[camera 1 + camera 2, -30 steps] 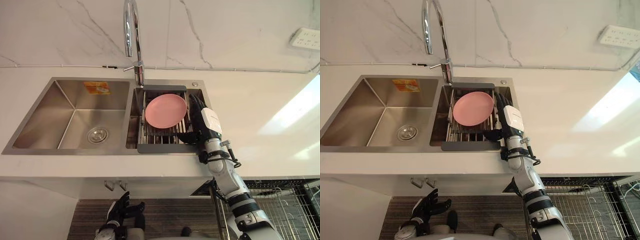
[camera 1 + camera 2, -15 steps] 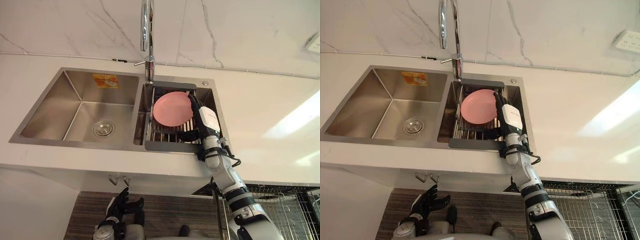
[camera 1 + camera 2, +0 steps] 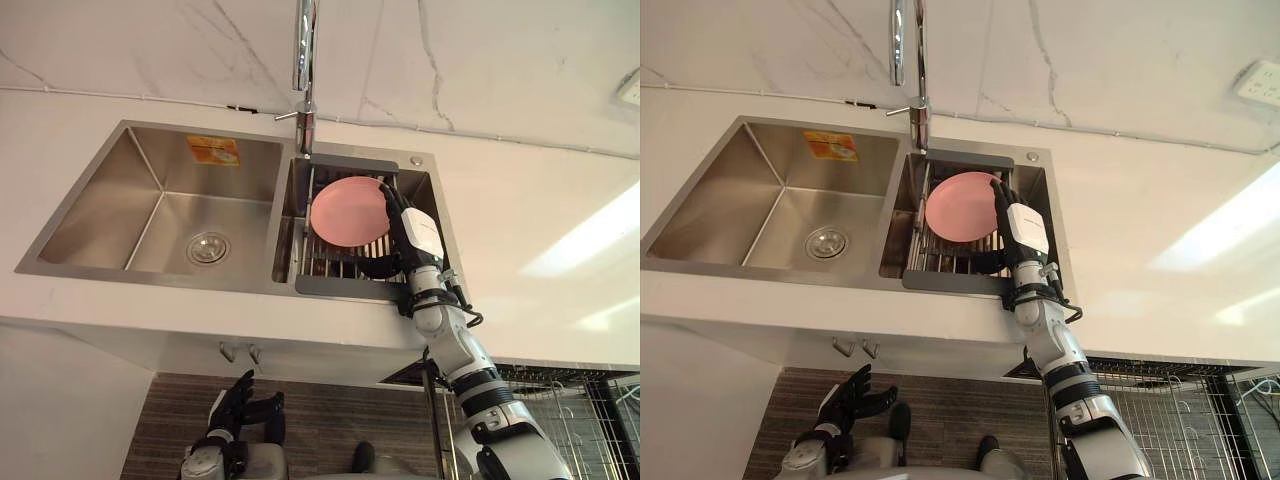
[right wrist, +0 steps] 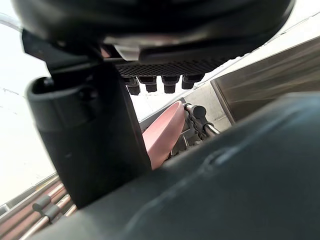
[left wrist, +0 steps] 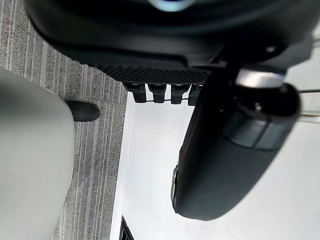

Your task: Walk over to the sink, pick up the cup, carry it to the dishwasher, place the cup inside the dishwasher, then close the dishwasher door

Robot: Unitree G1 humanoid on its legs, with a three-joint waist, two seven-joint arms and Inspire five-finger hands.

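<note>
The right robot hand [image 3: 410, 236] is reaching into the right basin of the sink [image 3: 150, 215], lying over a dish rack [image 3: 338, 287] just beside a pink plate [image 3: 348, 212]. In the right wrist view a dark grey rounded shape [image 4: 240, 175] is sitting close against the palm; this is the rim of the dish rack, and the robot hand is not gripping it. The left robot hand [image 3: 233, 424] is hanging low below the tabletop [image 3: 520, 200], spread and holding nothing. A faucet [image 3: 303, 60] is standing behind the sink.
</note>
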